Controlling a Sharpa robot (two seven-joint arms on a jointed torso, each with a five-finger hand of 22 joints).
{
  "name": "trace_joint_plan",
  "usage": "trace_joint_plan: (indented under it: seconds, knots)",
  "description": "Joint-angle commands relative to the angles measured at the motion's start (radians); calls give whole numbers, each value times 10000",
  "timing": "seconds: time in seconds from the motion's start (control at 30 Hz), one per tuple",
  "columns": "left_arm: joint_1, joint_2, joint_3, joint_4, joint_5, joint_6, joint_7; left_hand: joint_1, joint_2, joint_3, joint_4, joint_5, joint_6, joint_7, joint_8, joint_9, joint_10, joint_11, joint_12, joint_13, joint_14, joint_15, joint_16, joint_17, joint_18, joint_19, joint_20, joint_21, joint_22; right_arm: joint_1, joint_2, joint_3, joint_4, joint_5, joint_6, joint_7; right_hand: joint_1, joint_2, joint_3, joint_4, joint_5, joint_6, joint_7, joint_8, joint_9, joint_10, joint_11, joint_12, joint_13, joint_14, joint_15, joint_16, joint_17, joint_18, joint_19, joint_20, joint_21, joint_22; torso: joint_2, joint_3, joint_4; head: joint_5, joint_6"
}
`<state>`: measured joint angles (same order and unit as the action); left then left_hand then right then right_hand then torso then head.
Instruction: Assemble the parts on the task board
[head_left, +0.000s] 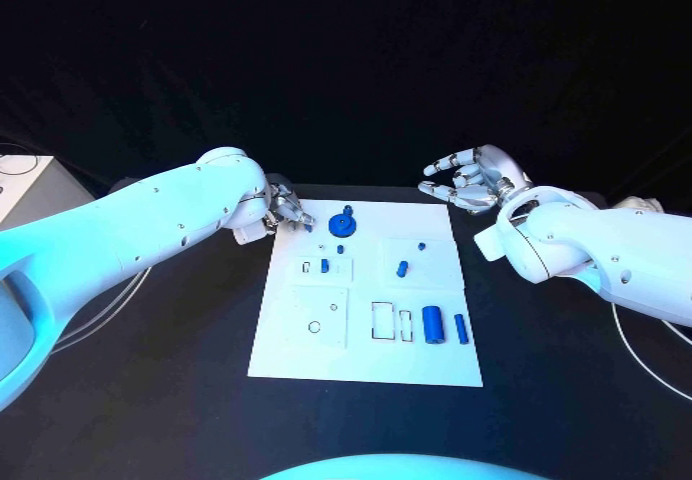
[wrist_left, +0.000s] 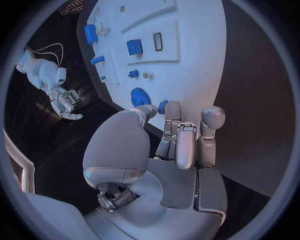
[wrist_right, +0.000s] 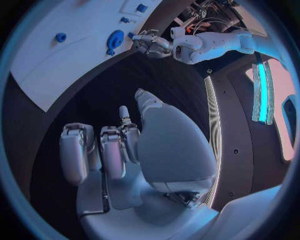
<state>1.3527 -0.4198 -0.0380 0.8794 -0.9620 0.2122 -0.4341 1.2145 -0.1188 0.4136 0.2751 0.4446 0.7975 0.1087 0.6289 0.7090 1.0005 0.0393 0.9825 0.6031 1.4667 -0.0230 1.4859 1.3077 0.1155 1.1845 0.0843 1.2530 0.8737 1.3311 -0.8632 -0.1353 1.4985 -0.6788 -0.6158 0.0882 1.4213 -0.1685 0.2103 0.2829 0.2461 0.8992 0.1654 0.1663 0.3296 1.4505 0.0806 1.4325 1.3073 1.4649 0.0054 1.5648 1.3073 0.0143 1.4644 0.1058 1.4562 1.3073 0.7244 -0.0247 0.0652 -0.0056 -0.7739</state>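
In the head view the white task board (head_left: 368, 345) lies in the middle of the black table (head_left: 144, 400), a tall sheet running from centre frame toward the lower middle. Near its top edge sits a round blue part (head_left: 343, 221); below it, in the upper half of the board, are small blue parts (head_left: 326, 266) and (head_left: 405, 267), and at the lower right stand a blue cylinder (head_left: 433, 324) and a thinner blue bar (head_left: 462, 328) side by side. The left hand (head_left: 286, 212) is at the board's upper left corner, fingers curled downward at the edge; whether they touch the board I cannot tell. The right hand (head_left: 469, 177) hovers above and to the right of the board, well apart from it, palm inward, fingers loosely spread and holding nothing. In the left wrist view the left hand (wrist_left: 178, 142) fills the centre with fingers drawn close together, their tips at the board's (wrist_left: 187, 75) near edge just beside the round blue part (wrist_left: 140, 96), a small blue part between them. In the right wrist view the right hand (wrist_right: 119, 150) rises from the lower half with fingers apart and empty over the dark table, the board (wrist_right: 69, 55) at upper left, the left hand (wrist_right: 152, 44) at its edge.
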Motion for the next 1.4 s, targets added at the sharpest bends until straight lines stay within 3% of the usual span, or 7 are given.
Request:
trace_joint_plan:
  seconds: [0.03, 0.2, 0.37, 0.6, 0.9, 1.17, 1.4]
  knots:
    - [1, -20, 12, 26, 527, -375, 339, 329, 67, 181, -63, -26, 27, -47, 148, 50, -49, -63, -1, -31, 198, -23, 29, 986, 201, -57, 4, 34, -14, -1, 9, 5, -11, -8, 145, 48, -60, -7, 42, -10, -31, -65, 21, 53, -6, -42, 17, -14, 1518, 996, 0, -66, 2420, 199, 476, 7, -24, 1490, 0, 6, 6, 17, -2]
    - [1, -56, 16, 11, 659, -491, 425, 1047, 232, 879, -426, -33, -106, -115, 563, 242, -50, -147, -31, -107, 196, -93, 35, 977, 198, -54, -59, 65, 29, -1, 12, 4, -18, -8, 185, 27, -60, -7, 42, -10, -31, -65, 21, 53, -6, -42, 17, -14, 1518, 996, 0, -66, 2420, 199, 476, 7, -24, 1490, 8, 2, 7, 25, -11]
    - [2, -99, 16, 7, 712, -490, 454, 1184, 167, 1830, -737, -57, -281, -61, 897, 389, -38, -108, -40, -167, 204, -66, 50, 986, 185, -49, -49, 115, 87, -1, 12, 4, -21, -8, 230, 10, -60, -7, 42, -10, -31, -65, 21, 53, -6, -42, 17, -14, 1518, 996, 0, -66, 2420, 199, 476, 7, -24, 1490, -3, 8, 2, 26, -23]
    - [3, -391, 11, 385, 891, -542, 520, 808, -281, 3149, -1467, -56, -242, -72, 1247, 421, 4, -123, 93, -177, 294, -93, 154, 1151, 161, 9, -55, 290, 307, -1, -16, 3, -12, -8, 289, -19, -67, -6, 49, -10, -28, -62, 21, 59, -5, -30, 17, -1, 1528, 998, 0, -62, 2427, 199, 478, 7, -23, 1491, -16, 16, 20, 44, -48]
    - [-10, -1510, -10, 2134, 1353, -1243, 688, 340, -547, 3861, -2034, 7, 140, -180, 1277, 216, 354, -227, 83, -290, 572, -173, 408, 1654, 56, 341, -122, 658, 927, -1, -138, 2, 38, -10, 355, -71, -71, -6, 55, -11, -22, -60, 20, 65, -4, -32, 16, -4, 1525, 998, -1, -63, 2426, 200, 475, 7, -29, 1486, -58, 4, 93, 25, -70]
    - [-163, -2565, -40, 3729, 1029, -1466, 936, -254, -708, 4689, -2503, 65, 356, -241, 1377, 114, 591, -293, 171, -249, 610, -244, 432, 1707, 19, 455, -197, 855, 1184, 0, -225, 1, 66, -11, 390, -94, -82, -9, 58, -8, -13, -57, 19, 71, -2, -25, 15, 3, 1530, 996, -1, -66, 2422, 200, 477, 7, -28, 1488, -98, -1, 151, 31, -94]
    - [-299, -3131, -213, 4637, 411, -1680, 914, -417, -729, 4861, -2627, 83, 401, -260, 1446, 112, 702, -312, 259, -175, 647, -262, 465, 1777, 8, 493, -213, 906, 1257, -1, -241, -3, 71, -13, 424, -111, -92, -11, 59, -5, -10, -55, 19, 74, -2, -33, 15, -6, 1522, 994, -1, -70, 2414, 199, 477, 7, -28, 1489, -114, -1, 158, 95, -141]
